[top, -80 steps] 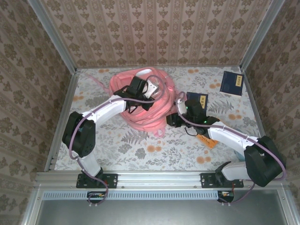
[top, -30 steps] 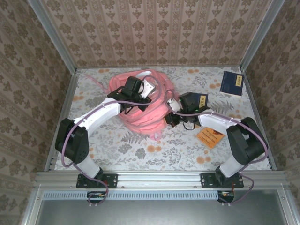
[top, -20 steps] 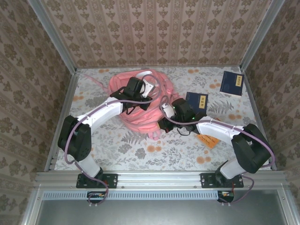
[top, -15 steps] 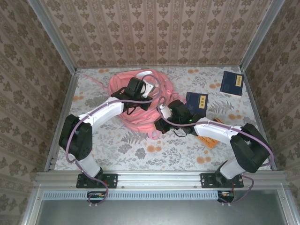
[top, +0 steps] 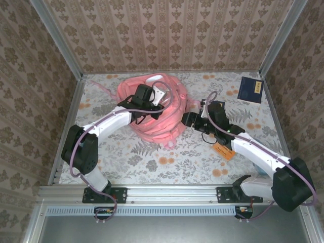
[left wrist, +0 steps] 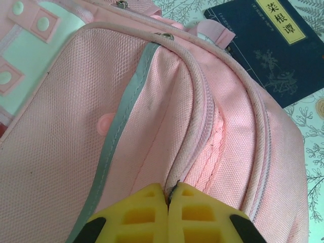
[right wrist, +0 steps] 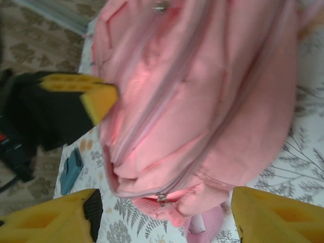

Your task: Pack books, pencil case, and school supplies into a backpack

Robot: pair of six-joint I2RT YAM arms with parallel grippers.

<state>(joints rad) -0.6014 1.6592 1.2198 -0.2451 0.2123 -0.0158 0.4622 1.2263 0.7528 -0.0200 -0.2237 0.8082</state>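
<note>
The large pink fabric backpack (top: 157, 119) lies slumped in a heap on the floral-patterned table (top: 152, 162), towards the far side and a little left of centre. From where I stand, both arms reach in over it.

The left gripper (left wrist: 168, 196) sits right on top of the bag. Its yellow fingers (left wrist: 139, 212) are pressed together, pinching the raised fold of pink fabric that runs alongside a zip. A pale grey reflective stripe (left wrist: 126, 106) curves down the panel just left of that pinch.

The right gripper (right wrist: 164, 202) comes at the bag from its right-hand edge. Its two yellow fingers are spread wide, well apart from one another, with the lower end of the bag and a small metal zip pull (right wrist: 161, 197) lying ahead of the gap. I cannot tell whether either finger touches the fabric.

One thin dark navy book with a gold title label (left wrist: 273, 45) lies flat on the cloth just beside the bag, its near corner tucked under a pink strap loop (left wrist: 215, 31). A second thin navy book with gold marks (top: 250, 89) rests well apart, in the far right corner of the table. A thin orange-brown book (top: 223, 151) lies nearer the front, partly under the right arm.
</note>
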